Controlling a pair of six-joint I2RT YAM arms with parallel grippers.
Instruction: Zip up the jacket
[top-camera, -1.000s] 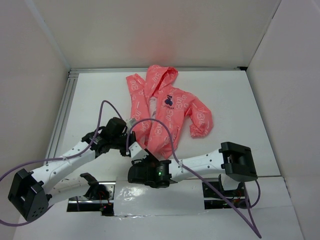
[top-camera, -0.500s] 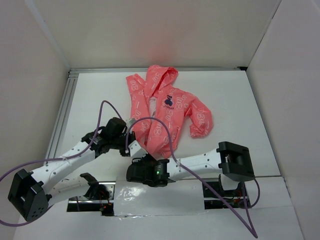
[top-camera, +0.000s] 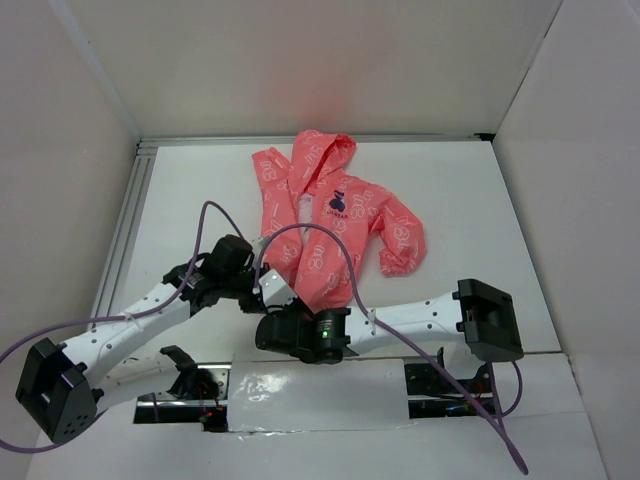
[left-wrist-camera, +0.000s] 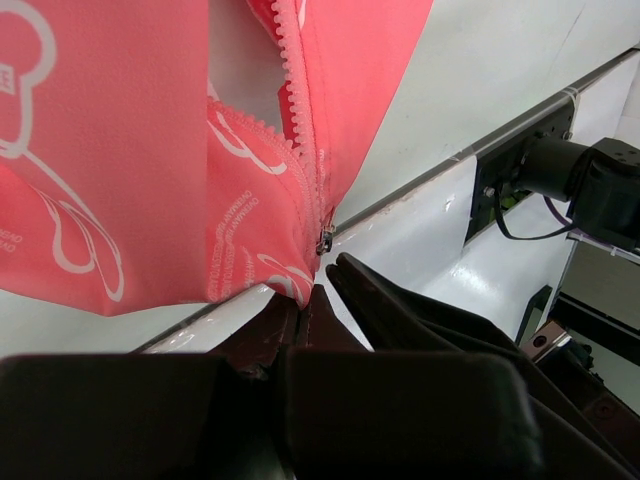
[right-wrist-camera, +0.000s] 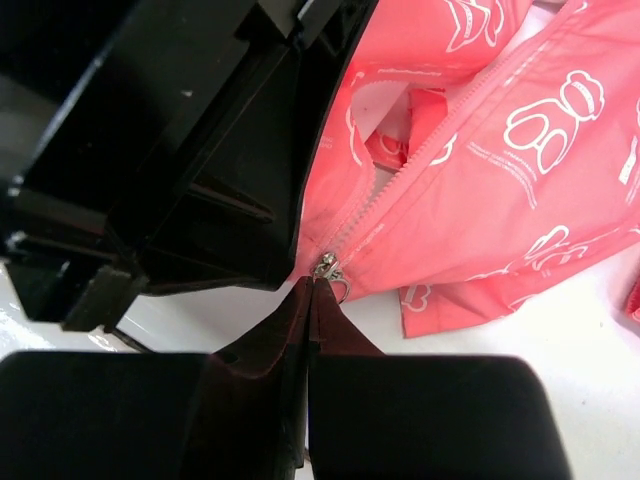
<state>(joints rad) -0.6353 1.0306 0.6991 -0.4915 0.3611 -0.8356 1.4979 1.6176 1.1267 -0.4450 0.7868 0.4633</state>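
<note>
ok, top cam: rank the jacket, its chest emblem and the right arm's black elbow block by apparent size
1. jacket, clearly the largest.
2. black elbow block on the right arm. It sits raised toward the camera, so it may look bigger than it is.
3. chest emblem, smallest by far.

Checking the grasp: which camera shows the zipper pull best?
Right wrist: the zipper pull sits sharp at the right gripper. Left wrist shows it smaller, on the jacket hem. Top external does not show it.
</note>
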